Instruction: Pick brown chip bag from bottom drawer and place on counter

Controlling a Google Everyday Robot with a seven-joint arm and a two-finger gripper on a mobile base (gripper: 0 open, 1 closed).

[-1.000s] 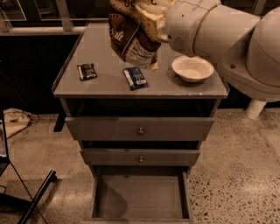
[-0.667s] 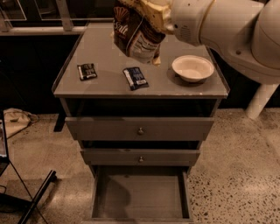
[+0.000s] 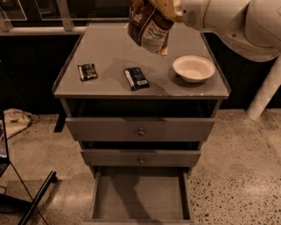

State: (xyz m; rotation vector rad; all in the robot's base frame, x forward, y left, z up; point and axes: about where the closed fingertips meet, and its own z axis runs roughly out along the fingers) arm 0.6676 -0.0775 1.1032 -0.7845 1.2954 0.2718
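Note:
The brown chip bag (image 3: 148, 26) hangs in the air above the back middle of the counter (image 3: 109, 48), held by its top. My gripper (image 3: 166, 8) is at the top edge of the view, shut on the bag's upper end. The bag's lower edge hangs clear above the counter surface, left of the white bowl (image 3: 193, 68). The bottom drawer (image 3: 141, 197) is pulled open at the bottom of the view and shows a bare grey floor.
A small black packet (image 3: 87, 71) lies at the counter's left. A small dark-blue packet (image 3: 136, 78) lies at the front middle. Two upper drawers with round knobs (image 3: 141, 131) are slightly open. A white post (image 3: 265, 90) stands at the right.
The arm has moved level to the right, carrying the bag above the counter and slightly farther back. The packets, bowl and drawers have not moved.

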